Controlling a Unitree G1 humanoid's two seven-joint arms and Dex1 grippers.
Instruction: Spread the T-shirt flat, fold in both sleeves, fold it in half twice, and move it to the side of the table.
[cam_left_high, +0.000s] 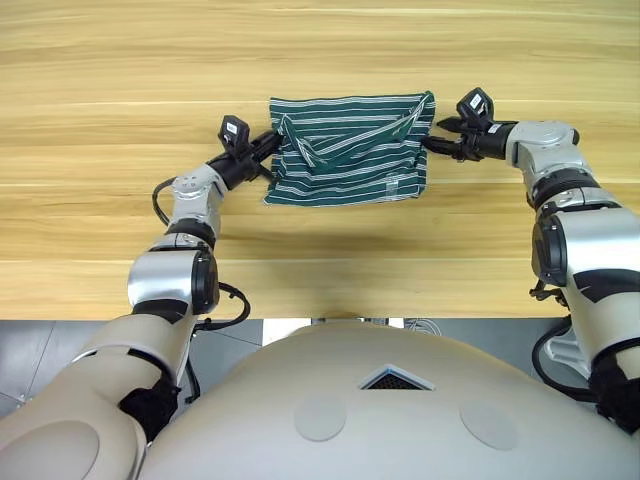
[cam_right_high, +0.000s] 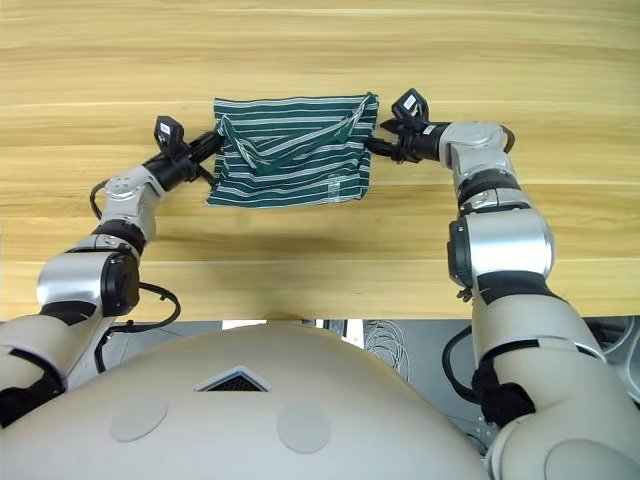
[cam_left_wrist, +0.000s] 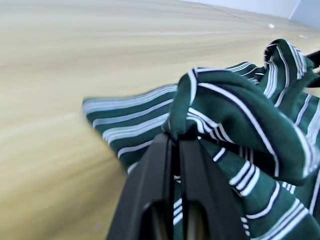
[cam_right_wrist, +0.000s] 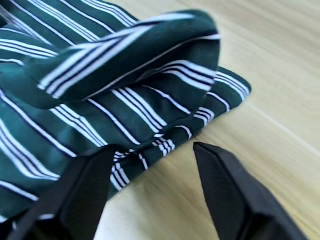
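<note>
A green T-shirt (cam_left_high: 350, 150) with white stripes lies folded into a rough rectangle on the wooden table (cam_left_high: 100, 80), its top layer wrinkled. My left gripper (cam_left_high: 272, 140) is at the shirt's left edge. In the left wrist view the left gripper (cam_left_wrist: 176, 137) is shut on a raised fold of the T-shirt (cam_left_wrist: 240, 110). My right gripper (cam_left_high: 432, 135) is at the shirt's right edge, near the far corner. In the right wrist view the right gripper (cam_right_wrist: 152, 150) is open, its fingers spread just in front of the T-shirt's (cam_right_wrist: 100, 90) folded corner.
Bare wood surrounds the shirt on all sides, with wide room to the left, the right and beyond it. The table's front edge (cam_left_high: 300, 318) runs close to my body. Cables (cam_right_high: 385, 345) hang below it.
</note>
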